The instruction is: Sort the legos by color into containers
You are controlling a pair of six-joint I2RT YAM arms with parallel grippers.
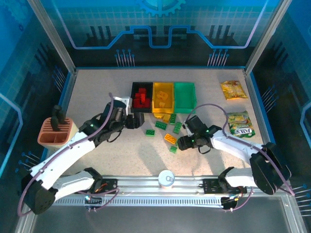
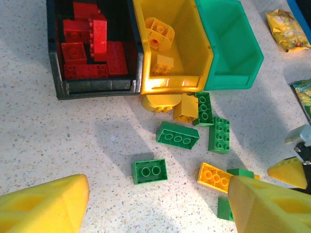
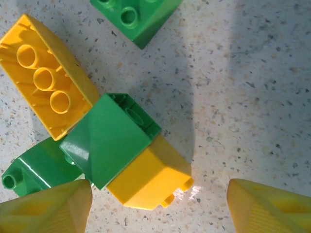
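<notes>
Bins stand in one row, walls touching, mid-table toward the back. Left to right: black bin [image 1: 132,97], yellow bin [image 1: 164,87], green bin [image 1: 184,97].
- Black bin: a pile of red bricks [image 2: 87,43].
- Yellow bin: two yellow bricks [image 2: 158,34], one rounded, one small.
- Green bin: bare floor showing.

Loose bricks [image 1: 161,125], a green and yellow mix, lie on the table [image 1: 97,87] just in front of the yellow and green bins. A rounded yellow piece [image 2: 158,103] touches the yellow bin's front wall.

Left gripper [image 2: 158,194]: fingers spread wide with nothing between them, over bare tabletop in front of the black bin. A small green brick [image 2: 149,171] lies just ahead.

Right gripper [image 3: 158,204]: spread, low over a tight cluster. A green block [image 3: 107,145] lies across a yellow block [image 3: 150,179], with a long yellow brick [image 3: 46,77] hollow side up against them. The yellow block sits between the fingertips, nearer one finger, with a clear gap to the other. It is not pinched.

Room: there is open tabletop left of the black bin and along the near side between the arms. The right side is tighter, with two snack packets [image 1: 233,90] near the right edge. A ridged orange holder [image 1: 56,132] sits at the left edge, beside the left arm.
</notes>
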